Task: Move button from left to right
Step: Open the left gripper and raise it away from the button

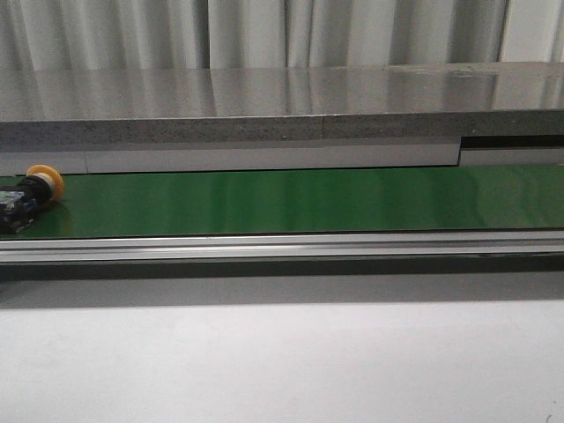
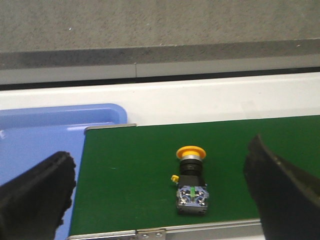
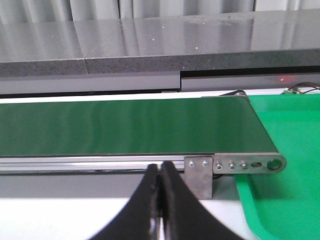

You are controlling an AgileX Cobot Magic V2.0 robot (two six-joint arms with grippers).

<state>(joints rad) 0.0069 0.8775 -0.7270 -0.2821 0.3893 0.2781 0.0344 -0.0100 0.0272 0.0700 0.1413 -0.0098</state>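
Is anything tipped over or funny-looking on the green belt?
Yes. The button lies tipped on its side near the left end of the green conveyor belt, yellow cap pointing sideways instead of up. Nothing looks spilled or broken.

No words, brands or numbers can be read anywhere. The button [image 2: 191,179] carries only tiny green and yellow marks on its black body, too small to make out.

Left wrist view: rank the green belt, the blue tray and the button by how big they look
1. Green belt, largest.
2. Blue tray, though the frame crops it.
3. Button, by far the smallest.
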